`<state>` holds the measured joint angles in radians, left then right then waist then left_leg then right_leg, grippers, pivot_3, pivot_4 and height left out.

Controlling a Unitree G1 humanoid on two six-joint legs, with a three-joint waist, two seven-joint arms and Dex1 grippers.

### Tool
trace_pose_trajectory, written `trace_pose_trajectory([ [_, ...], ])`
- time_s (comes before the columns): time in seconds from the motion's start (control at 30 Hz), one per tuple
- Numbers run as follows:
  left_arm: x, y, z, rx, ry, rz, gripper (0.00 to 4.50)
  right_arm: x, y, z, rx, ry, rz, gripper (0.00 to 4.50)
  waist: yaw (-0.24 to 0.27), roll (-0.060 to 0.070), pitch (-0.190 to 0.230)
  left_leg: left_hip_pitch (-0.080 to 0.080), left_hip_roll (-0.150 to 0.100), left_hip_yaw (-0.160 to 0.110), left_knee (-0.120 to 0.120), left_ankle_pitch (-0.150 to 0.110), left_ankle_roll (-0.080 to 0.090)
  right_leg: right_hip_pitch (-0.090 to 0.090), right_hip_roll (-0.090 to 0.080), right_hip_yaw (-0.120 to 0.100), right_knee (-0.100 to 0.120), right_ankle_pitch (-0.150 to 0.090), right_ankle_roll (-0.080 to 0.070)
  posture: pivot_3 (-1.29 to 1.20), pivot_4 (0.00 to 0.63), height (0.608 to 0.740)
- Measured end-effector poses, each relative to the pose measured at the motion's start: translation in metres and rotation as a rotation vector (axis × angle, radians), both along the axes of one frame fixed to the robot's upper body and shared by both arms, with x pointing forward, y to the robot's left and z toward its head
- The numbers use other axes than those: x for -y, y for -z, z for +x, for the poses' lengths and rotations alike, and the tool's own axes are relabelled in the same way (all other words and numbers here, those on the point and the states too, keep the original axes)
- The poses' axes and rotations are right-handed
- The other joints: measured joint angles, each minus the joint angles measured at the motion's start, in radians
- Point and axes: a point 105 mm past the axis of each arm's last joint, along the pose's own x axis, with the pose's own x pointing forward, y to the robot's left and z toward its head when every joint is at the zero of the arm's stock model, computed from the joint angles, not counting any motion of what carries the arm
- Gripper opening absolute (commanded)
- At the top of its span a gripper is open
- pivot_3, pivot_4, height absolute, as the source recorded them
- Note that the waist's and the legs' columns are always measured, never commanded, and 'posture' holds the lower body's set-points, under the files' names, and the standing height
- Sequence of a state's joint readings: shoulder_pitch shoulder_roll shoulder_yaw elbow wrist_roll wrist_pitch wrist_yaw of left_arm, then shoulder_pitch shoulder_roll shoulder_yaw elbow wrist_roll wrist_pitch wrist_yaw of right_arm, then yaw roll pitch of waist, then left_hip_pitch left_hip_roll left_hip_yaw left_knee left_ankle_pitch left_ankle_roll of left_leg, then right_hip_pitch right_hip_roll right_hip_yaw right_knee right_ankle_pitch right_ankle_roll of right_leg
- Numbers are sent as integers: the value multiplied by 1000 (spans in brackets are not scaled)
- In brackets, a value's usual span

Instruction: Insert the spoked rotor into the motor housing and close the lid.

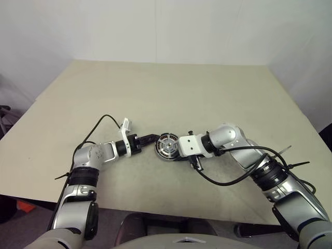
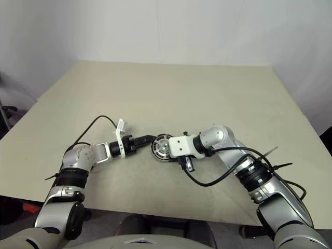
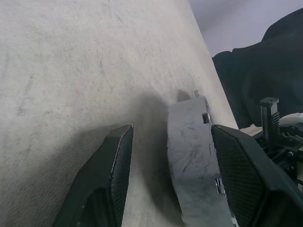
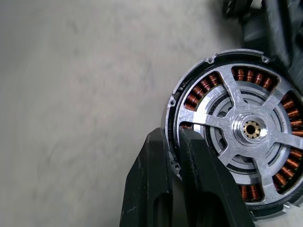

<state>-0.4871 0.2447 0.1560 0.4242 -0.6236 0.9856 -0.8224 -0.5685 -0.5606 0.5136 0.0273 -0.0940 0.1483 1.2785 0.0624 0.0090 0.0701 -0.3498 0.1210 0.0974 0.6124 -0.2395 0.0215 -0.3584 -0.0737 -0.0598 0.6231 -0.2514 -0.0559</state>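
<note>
Two tools meeting low on the tabletop [image 1: 171, 98], near its six o'clock edge. Spoked rotor [image 4: 248, 130] seated inside motor housing [image 1: 167, 147], copper coils showing through the spoke gaps. Right tool [image 4: 173, 156] clenched on the housing rim from three o'clock. Left tool [image 3: 173, 175] straddling the housing from nine o'clock, one finger [image 3: 246, 175] against it, the other apart.

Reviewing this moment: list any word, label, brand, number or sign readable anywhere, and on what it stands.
None readable.
Motor housing: copper coils and grey rim, no text visible.
Spoked rotor: bare metal spokes and hub, no text visible.
Housing rim seen edge-on: scuffs only; a small dark mark low on it is too blurred to read.
Table: plain.
</note>
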Motion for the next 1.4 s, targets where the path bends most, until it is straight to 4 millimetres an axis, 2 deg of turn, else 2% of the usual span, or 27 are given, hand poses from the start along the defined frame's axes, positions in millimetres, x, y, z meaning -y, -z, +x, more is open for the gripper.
trace_pose_trajectory([
  [0.2, -4, 0, -1, 6, -18, -6, 2782, -9, 0, 1, -55, 39, 34, 26, -1, 0, 0, -1, 0, 0, 0, 0, 0, -4, 0, 0, 0, 0, 0, 0, 0, 740],
  [0.47, -6, 0, 1, 28, -30, 1, 2782, -9, -1, 27, -26, 183, 36, 26, 0, 0, 0, 0, 0, 0, 0, 1, -1, -3, 0, 0, 1, 0, 0, 0, 0, 740],
  [0.7, -23, -1, 8, 59, -81, 32, 2782, -8, -1, 28, -30, 199, 33, 26, 4, -1, 1, 0, 0, 0, 0, 0, -1, -3, 0, 0, 0, 0, 0, 0, 0, 740],
  [0.97, -30, -3, 15, 72, -112, 44, 2782, -3, -4, 22, -34, 192, 38, 2623, 6, -1, 1, -1, 0, 0, -1, 0, -1, -4, 0, 0, 0, 0, 0, 0, 0, 740],
  [1.03, -30, -3, 15, 76, -111, 46, 2782, -5, -11, 19, -46, 201, 81, 2623, 7, -1, 1, -1, 0, 0, -1, 0, -1, -4, 0, 0, 0, 0, 0, 0, 0, 740],
  [1.17, -29, -2, 15, 91, -107, 61, 2782, -9, -45, 16, -43, 246, 232, 2623, 7, -1, 1, 0, 0, 0, -1, 0, -1, -4, 0, 0, 0, 0, 0, 0, 0, 740],
  [1.23, -28, -2, 15, 125, -96, 88, 2782, -6, -60, 24, -71, 371, 355, 2623, 8, -1, 1, 0, 0, 0, -1, 1, -1, -4, 0, 0, 0, 0, 0, 0, 0, 740],
  [1.3, -24, -1, 15, 187, -74, 142, 2782, 6, -69, 38, -156, 580, 502, 2623, 10, -1, 1, 1, 0, 0, -2, 1, -2, -3, 0, 0, 0, 0, 0, 0, 0, 740],
  [1.4, -18, -1, 15, 251, -41, 188, 2782, 38, -62, 46, -323, 852, 591, 2623, 17, -2, 1, 1, 0, 0, -2, 3, -5, -3, 0, 0, 0, 0, 0, 0, 0, 740],
])
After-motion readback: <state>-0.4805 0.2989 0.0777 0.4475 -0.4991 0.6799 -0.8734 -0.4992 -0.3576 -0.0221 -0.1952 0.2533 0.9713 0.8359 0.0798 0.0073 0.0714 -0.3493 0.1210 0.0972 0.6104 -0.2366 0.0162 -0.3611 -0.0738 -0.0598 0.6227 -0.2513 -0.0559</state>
